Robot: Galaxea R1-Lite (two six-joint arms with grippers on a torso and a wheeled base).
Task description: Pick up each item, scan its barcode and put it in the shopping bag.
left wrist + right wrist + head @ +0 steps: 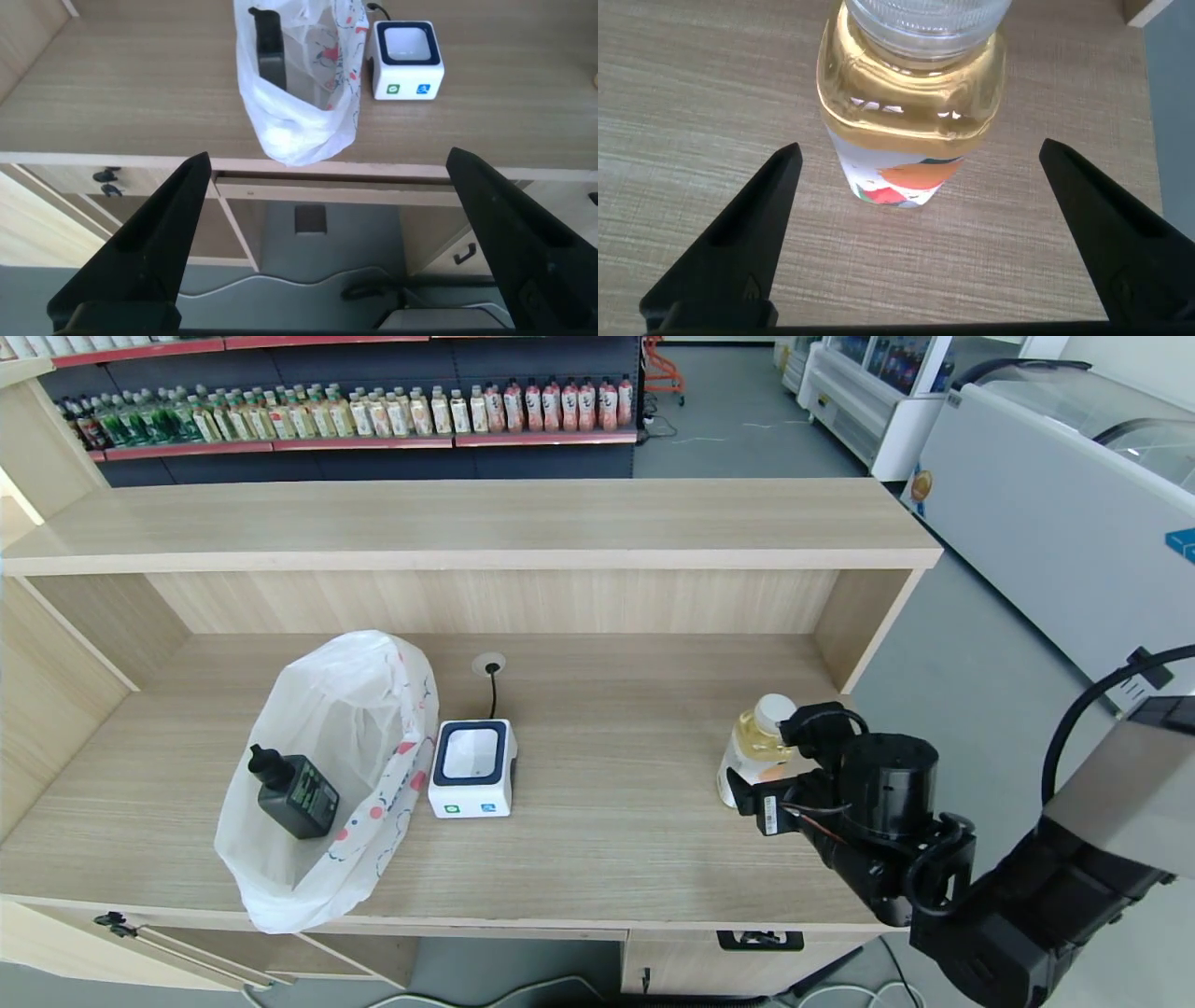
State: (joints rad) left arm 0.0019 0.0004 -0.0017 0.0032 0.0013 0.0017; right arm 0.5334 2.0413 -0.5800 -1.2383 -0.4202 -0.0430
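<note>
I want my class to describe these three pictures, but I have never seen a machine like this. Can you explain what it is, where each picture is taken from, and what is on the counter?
This is a two-armed robot at a shop counter. The wide picture comes from a camera on its head, looking down. The other two come from cameras on its wrists, so the dark prongs at their edges are each hand's two fingers. On the counter are a white shopping bag with a dark bottle inside, a small white scanner beside the bag, and, to the robot's right, an upright drink bottle. The right hand is open, with the drink bottle just ahead of it, not gripped. The left hand is open too, higher than the countertop. Nothing is held.
</note>
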